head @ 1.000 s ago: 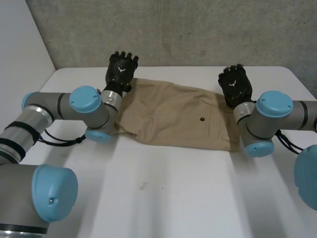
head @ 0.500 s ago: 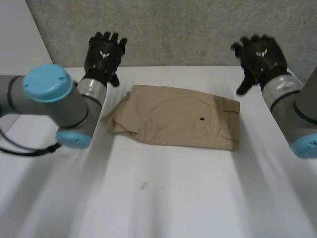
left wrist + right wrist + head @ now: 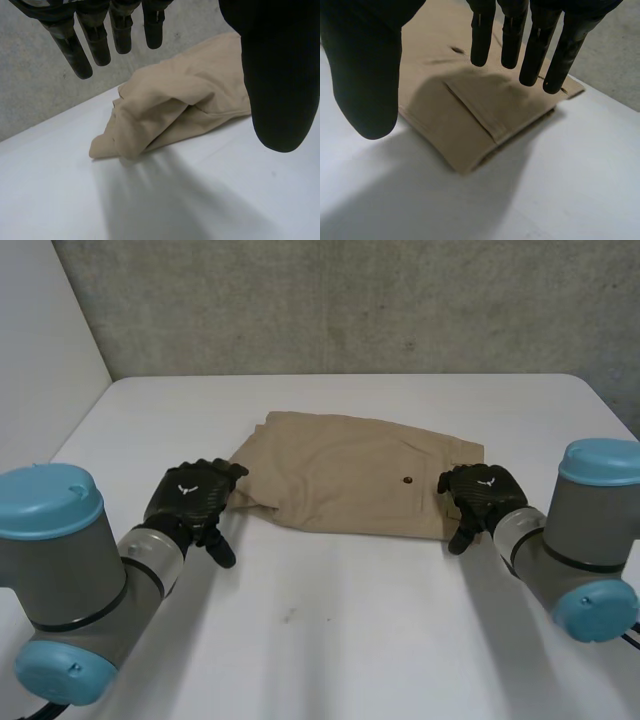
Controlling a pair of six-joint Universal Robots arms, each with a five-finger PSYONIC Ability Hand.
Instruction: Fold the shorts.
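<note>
Two splayed, empty: left robot hand (image 3: 192, 502), right robot hand (image 3: 482, 495) | shorts (image 3: 340, 475) corner hidden behind latter

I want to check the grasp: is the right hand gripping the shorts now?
No, the right hand hangs above the shorts with straight fingers and the thumb apart, pinching no cloth.

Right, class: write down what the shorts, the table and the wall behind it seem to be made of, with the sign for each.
Shorts: woven cloth, probably cotton twill, matt tan; soft creases, stitched pocket, a dark button. Table: smooth white board, perhaps laminate; flat, even surface, few small marks. Wall: likely bare concrete; grey, mottled, rough.
</note>
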